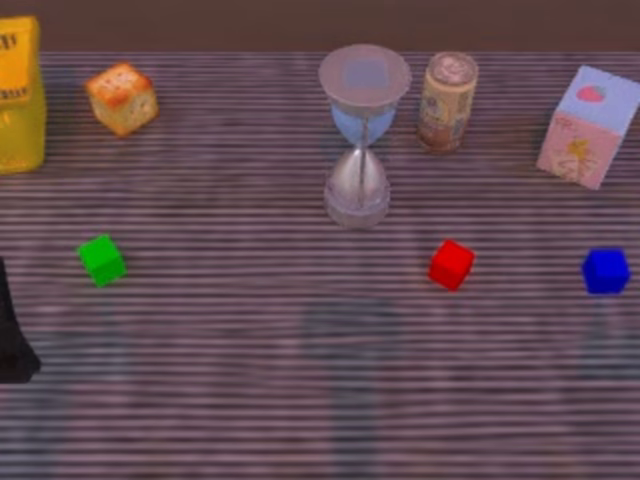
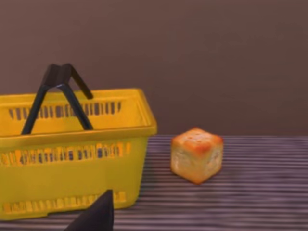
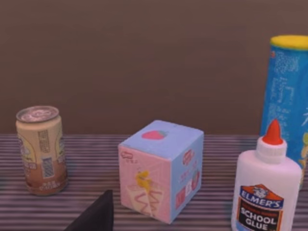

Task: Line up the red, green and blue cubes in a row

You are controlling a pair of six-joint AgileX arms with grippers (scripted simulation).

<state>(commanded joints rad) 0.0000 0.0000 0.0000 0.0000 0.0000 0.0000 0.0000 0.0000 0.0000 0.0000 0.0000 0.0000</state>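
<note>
Striped table (image 1: 250,400), green cube (image 1: 102,260), red cube (image 1: 451,264)

Your three small cubes, red (image 1: 451,264), green (image 1: 102,260) and blue (image 1: 605,271), look smooth and glossy, like plastic. The basket (image 2: 72,154) reads as perforated yellow plastic with dark handles. You have a metal-topped can (image 3: 40,149), a printed paper carton (image 3: 161,169), a white plastic glue bottle (image 3: 265,192), a glass-like hourglass (image 1: 361,135), and a ribbed, matt table (image 1: 250,400).

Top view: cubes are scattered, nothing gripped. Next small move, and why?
Probably send the left end effector, at the table's left edge, toward the green cube. It lies nearest that arm and far left of the red cube and blue cube.
</note>
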